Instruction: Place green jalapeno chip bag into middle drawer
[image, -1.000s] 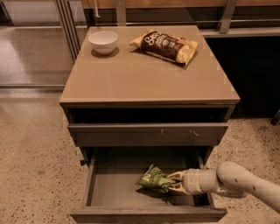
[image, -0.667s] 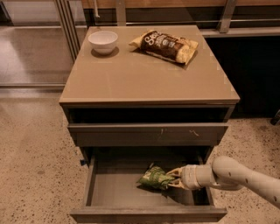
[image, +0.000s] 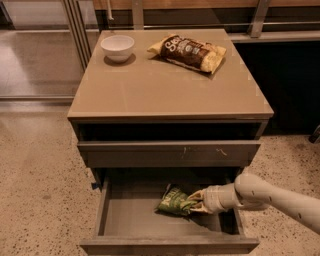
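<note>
Down in the pulled-out drawer (image: 125, 222), right of its centre and toward the back, lies the bag (image: 172, 201), green and crumpled, seemingly resting on the flat floor or only just above it. The gripper (image: 196, 202) comes in from the right over the drawer's side wall, at the end of the pale arm (image: 280, 201), and its tip touches the bag's right-hand edge. So the bag lies straight ahead of the gripper, to the left, with its long axis running roughly along the line of the arm, across the drawer and not front to back. Whether the gripper is clamped on that edge or has let it go, I cannot tell — the contact point is too dark and crowded to read. By my judgement the placing is all but done: the bag is well inside the walls, clear of the front lip. What is left turns on that one line, since a withdrawal to the right, back along the bag's own axis, would drag it toward the side wall if the hold is not fully released. Above, the scratched front (image: 170, 152) is pushed in, and on the cabinet (image: 165, 92) top sit a bowl (image: 117, 47) and the brown bag (image: 189, 50) — both well apart from the work.
</note>
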